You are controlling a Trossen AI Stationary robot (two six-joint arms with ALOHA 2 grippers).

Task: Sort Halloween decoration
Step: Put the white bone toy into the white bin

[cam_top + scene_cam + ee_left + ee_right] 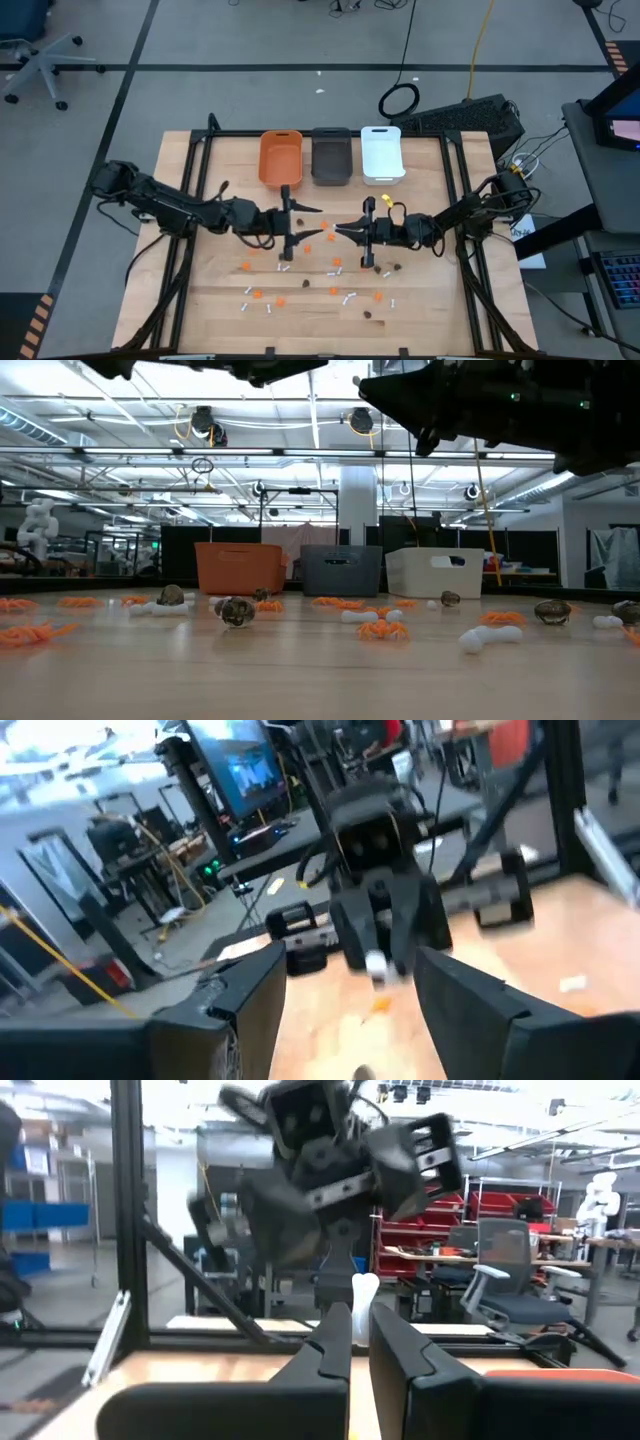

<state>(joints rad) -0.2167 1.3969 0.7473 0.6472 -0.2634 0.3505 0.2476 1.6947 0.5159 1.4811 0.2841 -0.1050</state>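
Observation:
Small orange blobs (330,238), dark lumps (387,270) and white sticks (283,267) of the Halloween decoration lie scattered on the wooden table, mostly on its near half. They also show in the low view, as an orange blob (382,628), a dark lump (236,611) and a white stick (490,635). My two grippers face each other above the table's middle. My right gripper (342,229) is shut on one white stick (362,1295). My left gripper (308,236) stands open just left of it, its fingers (250,1010) wide apart with nothing between them. My right gripper pinches one end of the white stick (360,1320) between its two fingertips. The stick's other end (377,963) pokes out past them. The fingers come about level from the table's right side, and the stick is lifted clear of the table.
An orange bin (281,157), a dark grey bin (331,155) and a white bin (382,153) stand side by side at the far edge. Black frame rails (192,190) run along the table's left and right sides.

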